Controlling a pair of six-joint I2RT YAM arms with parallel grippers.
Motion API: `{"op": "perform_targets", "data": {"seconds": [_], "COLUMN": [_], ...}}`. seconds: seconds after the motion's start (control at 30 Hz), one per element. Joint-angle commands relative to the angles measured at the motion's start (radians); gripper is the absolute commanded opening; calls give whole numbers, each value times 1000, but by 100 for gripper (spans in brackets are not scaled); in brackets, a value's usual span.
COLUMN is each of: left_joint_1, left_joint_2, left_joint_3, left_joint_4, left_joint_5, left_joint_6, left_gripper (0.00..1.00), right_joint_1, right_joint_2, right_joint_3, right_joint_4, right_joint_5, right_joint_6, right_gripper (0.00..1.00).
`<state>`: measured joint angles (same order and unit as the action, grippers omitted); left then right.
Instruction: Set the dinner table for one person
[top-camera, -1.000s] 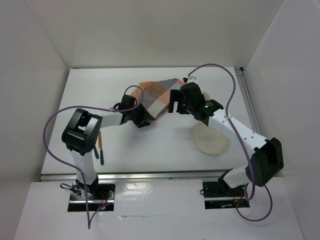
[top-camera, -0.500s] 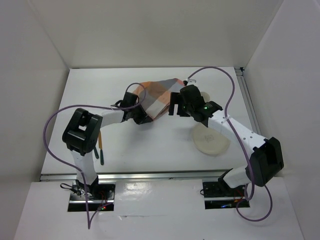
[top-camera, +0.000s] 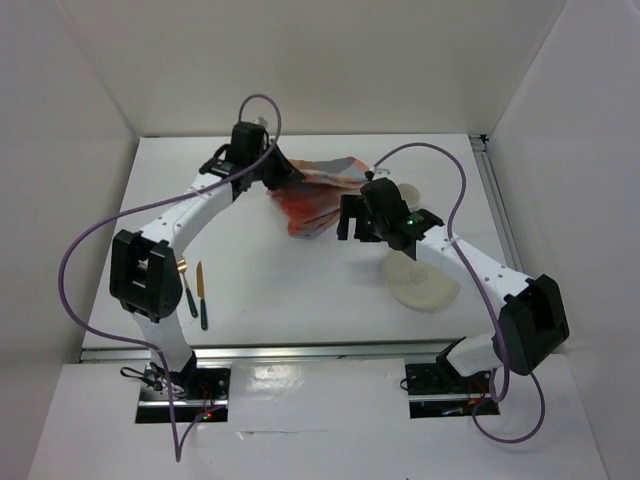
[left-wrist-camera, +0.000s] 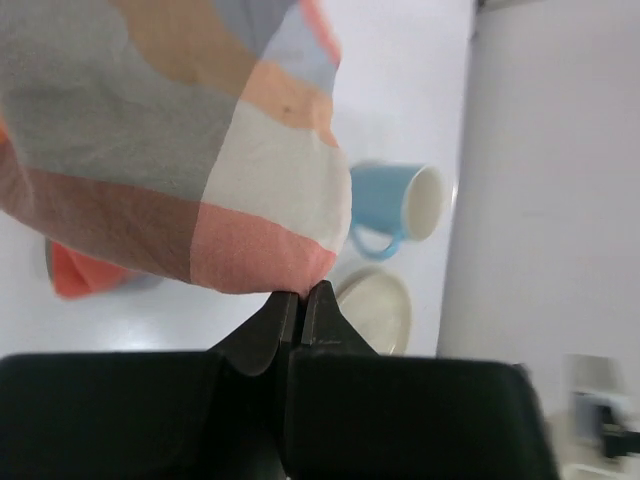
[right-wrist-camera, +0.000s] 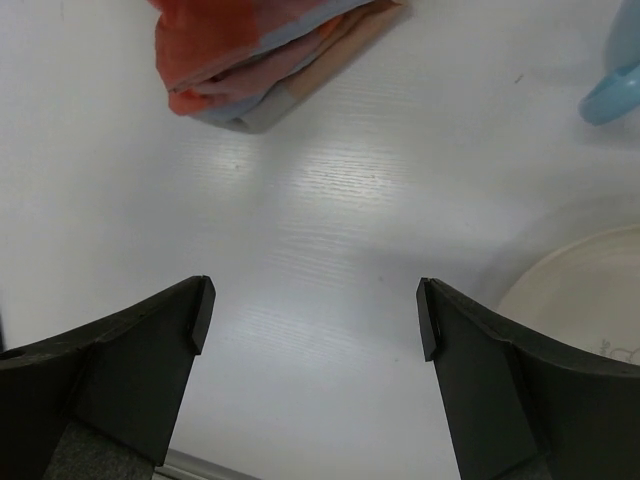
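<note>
Left wrist is showing left gripper (left-wrist-camera: 300, 295) clamping checked cloth (left-wrist-camera: 200, 150), blue mug (left-wrist-camera: 400, 205) at 3 o'clock; right gripper (right-wrist-camera: 315, 310) is hanging spread wide, empty.

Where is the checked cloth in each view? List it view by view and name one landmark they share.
Top external: the checked cloth is at centre back of the dinner table, held at its left end by the left gripper.
Left wrist: it fills the upper left, pinched in the shut fingertips.
Right wrist: it lies top left, bunched on the tabletop.
Shared landmark: the cream plate.
</note>
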<state>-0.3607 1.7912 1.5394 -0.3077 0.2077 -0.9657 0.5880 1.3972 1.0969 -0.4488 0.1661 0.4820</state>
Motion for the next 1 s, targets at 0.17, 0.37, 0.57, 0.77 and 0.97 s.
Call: {"op": "perform_targets", "data": {"seconds": [0.17,0.37,0.57,0.77,0.97], "left_joint_1": [146,206,249,302,333], "left_joint_2": [17,103,158,169,169], "left_joint_3": [269,364,427,423,389], "left_joint_4": [-87,-87,-96,-96,-47], "left_joint_5": [38,143,211,249,303], "left_joint_6": [36,-8,-8,-8,-37], "left_gripper": [0,0,0,0,0], "right_joint_1": [-5,94,262,306,315], "right_joint_2": [101,325,663,738,809], "right_joint_3": [20,208,530,572,603], "right_joint_4": [169,254,108,179,188], "right_joint_5": [-180,-122,227,320,377], "right_joint_6": [104,153,-190,-393,-503], "right_gripper": [93,82,82,84,82]}}
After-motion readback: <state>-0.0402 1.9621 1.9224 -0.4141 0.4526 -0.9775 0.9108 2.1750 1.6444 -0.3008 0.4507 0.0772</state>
